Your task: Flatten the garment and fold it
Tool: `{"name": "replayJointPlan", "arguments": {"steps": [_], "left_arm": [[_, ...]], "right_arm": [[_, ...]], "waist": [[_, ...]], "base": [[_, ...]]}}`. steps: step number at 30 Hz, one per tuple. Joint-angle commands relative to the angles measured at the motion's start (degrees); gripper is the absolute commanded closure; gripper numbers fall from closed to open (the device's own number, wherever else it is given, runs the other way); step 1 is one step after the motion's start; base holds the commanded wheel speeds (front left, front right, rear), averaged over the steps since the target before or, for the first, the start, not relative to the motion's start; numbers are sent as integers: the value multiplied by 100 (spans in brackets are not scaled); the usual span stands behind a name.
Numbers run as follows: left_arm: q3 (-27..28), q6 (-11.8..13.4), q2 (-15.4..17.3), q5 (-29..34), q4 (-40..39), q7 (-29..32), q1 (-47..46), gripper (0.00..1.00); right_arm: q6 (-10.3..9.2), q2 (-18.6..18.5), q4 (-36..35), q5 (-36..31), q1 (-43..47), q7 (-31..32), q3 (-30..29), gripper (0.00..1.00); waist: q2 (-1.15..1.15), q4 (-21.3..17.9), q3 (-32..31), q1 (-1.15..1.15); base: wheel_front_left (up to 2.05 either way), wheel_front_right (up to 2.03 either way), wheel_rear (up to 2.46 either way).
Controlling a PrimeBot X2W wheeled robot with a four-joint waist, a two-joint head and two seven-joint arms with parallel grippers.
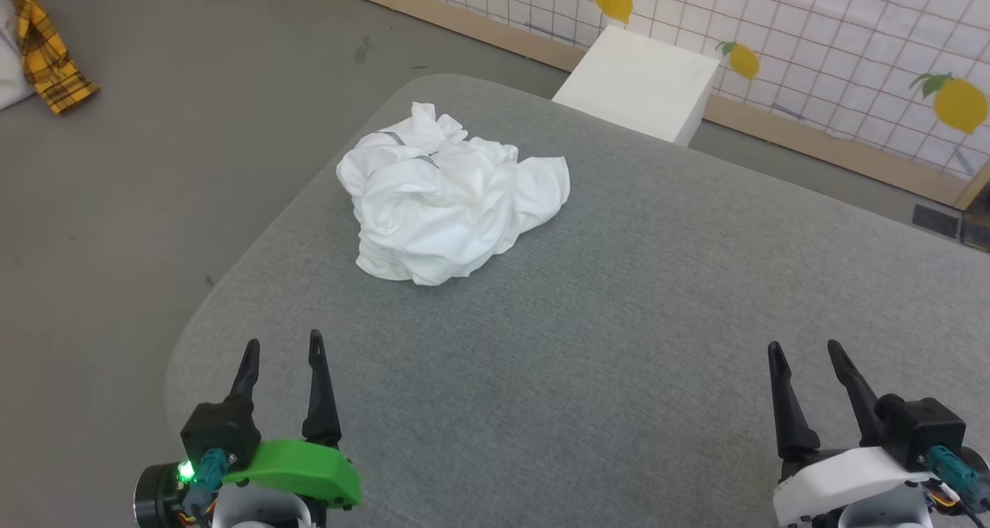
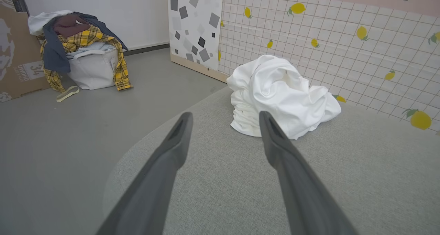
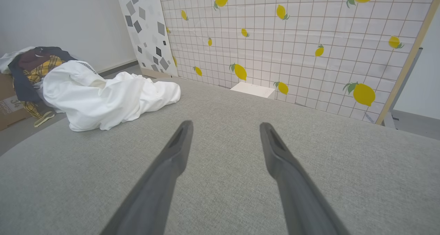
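Reaching out with both arms seems best, each taking a separate outer edge of the garment [image 1: 448, 203], not its bulging middle, then drawing apart. Left gripper [image 1: 283, 339] and right gripper [image 1: 804, 345] stand spread wide, empty, over the grey padded surface [image 1: 619, 319]. The garment lies crumpled well ahead, nearer the left one.

The right pincer [image 3: 226, 125] is held well above the grey fabric counter [image 3: 309, 152], its two dark fingers spread wide with nothing between them. Well ahead and to the left, the white garment [image 3: 103, 97] lies crumpled in a heap on the counter, a line of dark stitching showing along its top. Beyond the far edge a white box [image 3: 252, 89] sits against the lemon-print wall [image 3: 292, 39]. A pile of clothes [image 3: 31, 63] lies far left.
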Motion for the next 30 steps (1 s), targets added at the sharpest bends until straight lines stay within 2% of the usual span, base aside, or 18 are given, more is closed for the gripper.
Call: {"name": "replayJointPlan", "arguments": {"steps": [1, 21, 30], "left_arm": [[-24, 44, -19, -60, 28, -63, 91, 0], [-110, 90, -22, -220, 212, -298, 146, 0], [-107, 83, 27, -260, 268, -380, -38, 0]], "right_arm": [[-7, 5, 26, 51, 79, -74, -25, 0], [-8, 6, 151, 209, 227, -231, -81, 0], [-9, 6, 119, 196, 201, -225, -71, 0]], "waist": [[39, 81, 5, 0], [47, 577, 8, 0], [50, 525, 110, 0]], "base": [[0, 0, 0], [0, 0, 0], [0, 0, 0]]}}
